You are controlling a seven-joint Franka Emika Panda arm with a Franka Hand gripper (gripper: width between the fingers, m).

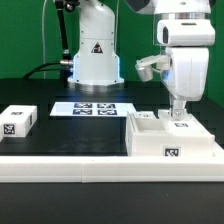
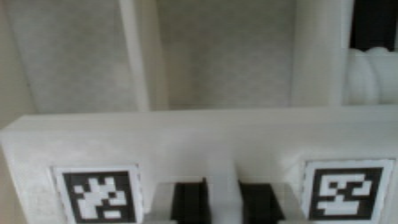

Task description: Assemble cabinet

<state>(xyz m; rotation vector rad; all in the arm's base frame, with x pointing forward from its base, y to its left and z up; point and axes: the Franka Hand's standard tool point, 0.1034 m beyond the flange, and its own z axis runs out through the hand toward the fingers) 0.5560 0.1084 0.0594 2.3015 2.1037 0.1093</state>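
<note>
White cabinet (image 1: 150,140), gripper (image 1: 178,110) at its top, nearly closed, wrist view blurred

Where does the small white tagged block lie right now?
In the exterior view, the block lies at the far left on the black table, apart from the marker board; the cabinet stands at the right.

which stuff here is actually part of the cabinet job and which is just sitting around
Part of the job:
- cabinet, the big white box at the exterior view's right
- small white tagged block, off alone at the exterior view's left

Just lying about:
- marker board, the flat sheet of tags
</note>
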